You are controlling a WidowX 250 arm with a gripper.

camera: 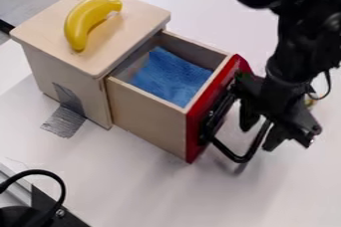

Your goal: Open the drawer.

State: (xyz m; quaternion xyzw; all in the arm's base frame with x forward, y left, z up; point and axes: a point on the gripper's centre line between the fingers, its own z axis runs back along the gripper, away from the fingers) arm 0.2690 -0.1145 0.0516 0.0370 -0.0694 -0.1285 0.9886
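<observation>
The gripper [261, 129] hangs at the right, by the drawer's front. Its fingers stand apart, one on the drawer side of the black handle's outer part and the other beyond it. The drawer [150, 123] stands well out of the wooden box [65, 81], its red front [197, 134] facing right. A curved black handle [233, 156] juts from that front. Inside the drawer lies a blue cloth [170, 76]. The arm and gripper cover the upper part of the handle.
On the box's top lies a yellow banana [81, 21]. Grey tape [65, 121] runs from the box's side onto the white table [150, 191]. A black cable [43, 172] and dark equipment occupy the lower left corner.
</observation>
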